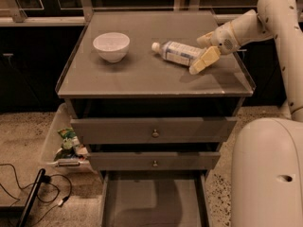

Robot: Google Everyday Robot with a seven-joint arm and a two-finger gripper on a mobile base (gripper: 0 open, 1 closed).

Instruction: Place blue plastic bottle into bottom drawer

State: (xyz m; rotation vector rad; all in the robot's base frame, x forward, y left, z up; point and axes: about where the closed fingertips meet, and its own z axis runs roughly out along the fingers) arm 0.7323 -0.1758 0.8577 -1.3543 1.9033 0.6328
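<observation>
Pincer [197, 56] gapes around the base of the blue plastic bottle [175, 52] (lying on the cabinet top [142, 77]).

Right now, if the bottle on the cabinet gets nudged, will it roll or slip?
Likely rolls: the blue plastic bottle lies on its side on the smooth cabinet top. Probably light and squashy, being clear plastic. The gripper is at its base end, so a sideways nudge could spin it.
</observation>
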